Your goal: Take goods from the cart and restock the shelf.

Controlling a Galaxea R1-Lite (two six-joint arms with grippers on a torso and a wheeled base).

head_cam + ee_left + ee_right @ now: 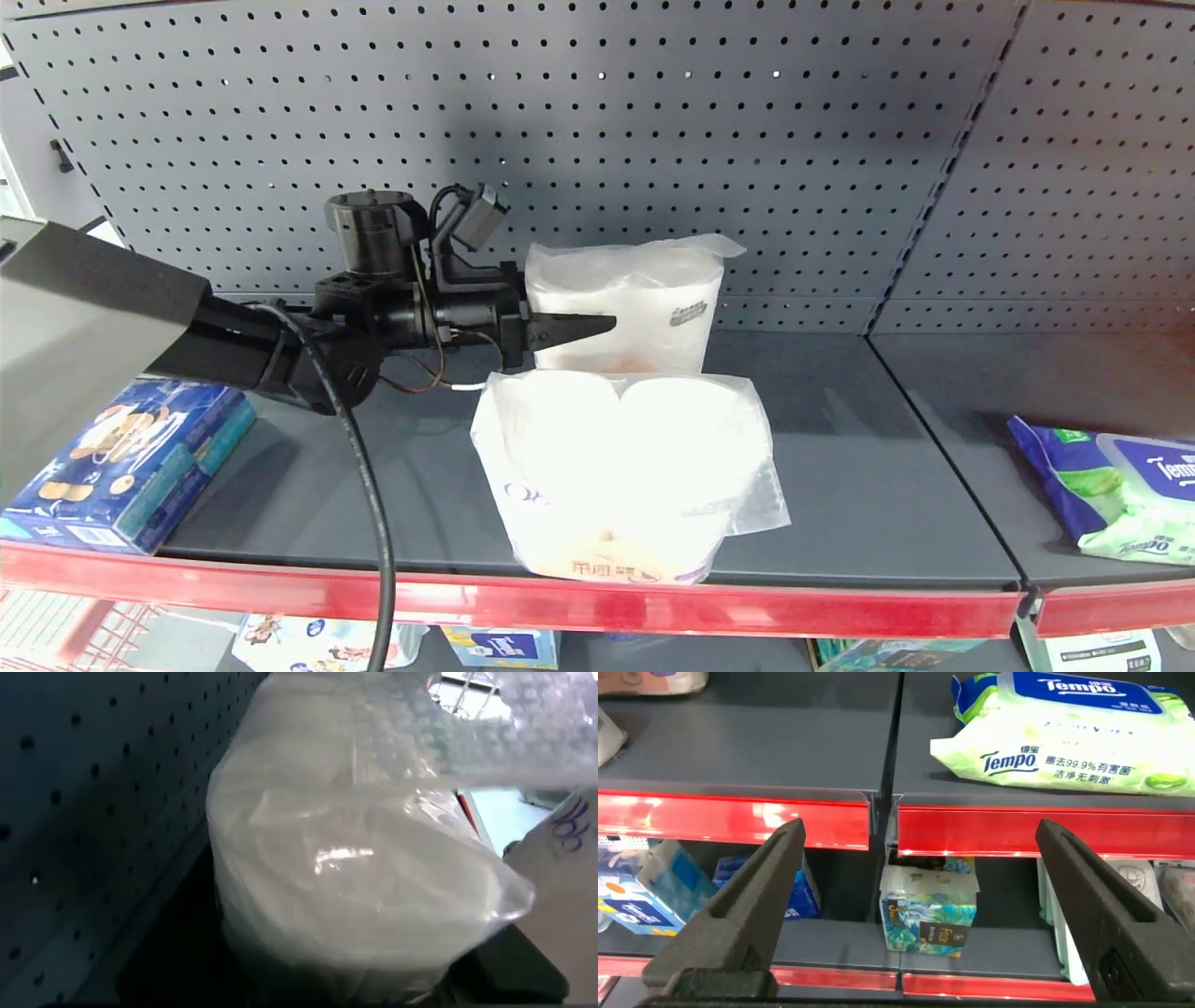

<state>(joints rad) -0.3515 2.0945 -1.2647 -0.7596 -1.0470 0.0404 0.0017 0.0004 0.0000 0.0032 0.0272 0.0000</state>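
**Surface:** You're facing a grey metal shelf [868,467] w/ a pegboard back panel [653,121] and a red front strip [560,607]. There are two bays, w/ the bay seam [943,439] right of centre in the head view.

**Edges/room:**
- The rear toilet roll pack [625,303] stands upright at frame centre, close to the pegboard.
- The front toilet roll pack [621,467] is just fwd of it, base at the red strip.
- The arm enters from the left and puts the left gripper [574,329] at the rear pack's left side, overlapping its near face. You can't tell whether it's clenched or released.
- In the rt wrist view the right gripper [920,831] is released, jaws wide apart w/ nothing between, facing the red strip.

**Containers/goods:**
- A blue biscuit box [121,467] sits lower left, well apart from the front pack.
- A wet wipes pack [1120,495] lies flat lower right, past the seam and also well apart.
- The lower tier holds a teal tissue box [929,915] under the seam, w/ other pkgs either side.
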